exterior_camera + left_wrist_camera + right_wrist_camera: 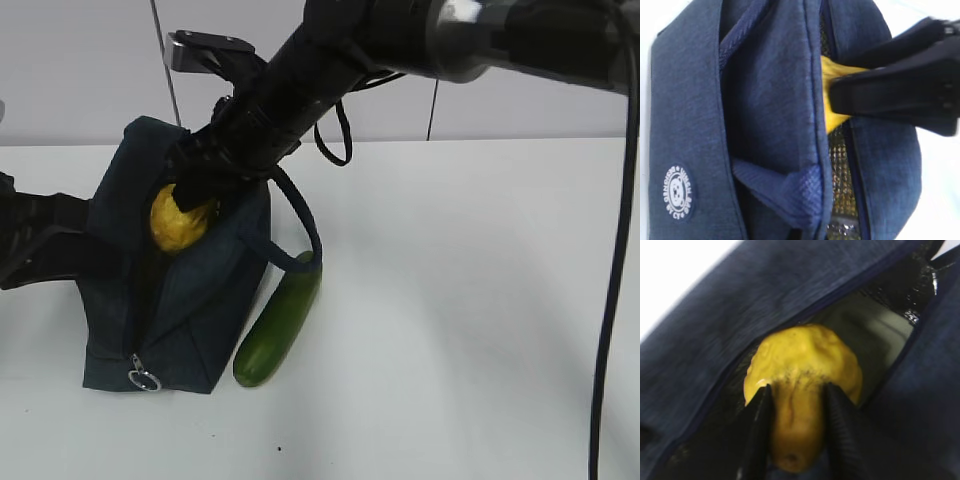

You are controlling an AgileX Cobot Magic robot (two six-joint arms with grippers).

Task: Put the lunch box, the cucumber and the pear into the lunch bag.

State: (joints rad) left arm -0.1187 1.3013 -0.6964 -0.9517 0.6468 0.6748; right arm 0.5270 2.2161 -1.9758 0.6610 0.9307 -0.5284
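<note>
The right gripper is clamped on the pear at the lunch bag opening. The left gripper is closed, holding the bag's edge. The cucumber lies beside the bag.

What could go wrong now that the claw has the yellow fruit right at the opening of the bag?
The pear is pinched between the right claw's tips only near one end, so it could slip and roll away instead of dropping into the lunch bag. The opening looks narrow, so the fruit or claw might catch on the fabric edge. The cucumber lies against the bag outside, and any tug on the bag could nudge it.
</note>
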